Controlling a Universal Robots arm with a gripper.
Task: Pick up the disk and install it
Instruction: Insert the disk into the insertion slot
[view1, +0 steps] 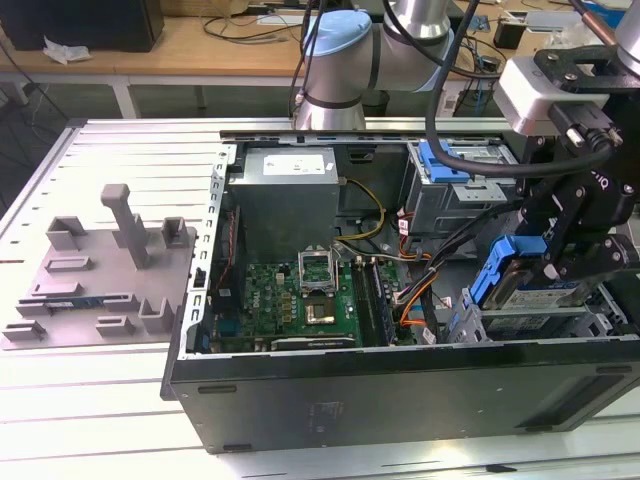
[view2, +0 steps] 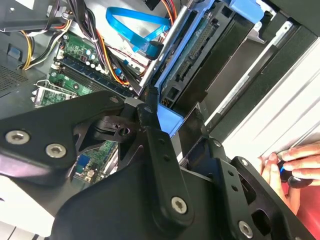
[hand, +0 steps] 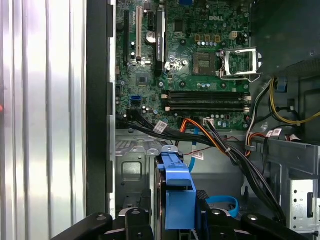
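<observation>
The disk (view1: 520, 290) (blue-framed, tilted) sits clamped inside the claw (view1: 553, 263).

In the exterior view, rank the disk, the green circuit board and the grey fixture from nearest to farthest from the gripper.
1. The disk, clamped in the gripper at the exterior view's right.
2. The green circuit board, inside the open case, toward the middle.
3. The grey fixture, outside the case, at the exterior view's far left.

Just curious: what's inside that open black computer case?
Green motherboard, grey power supply, cables, and the disk gripped by the hand. Whatever lies under the disk is covered.
</observation>
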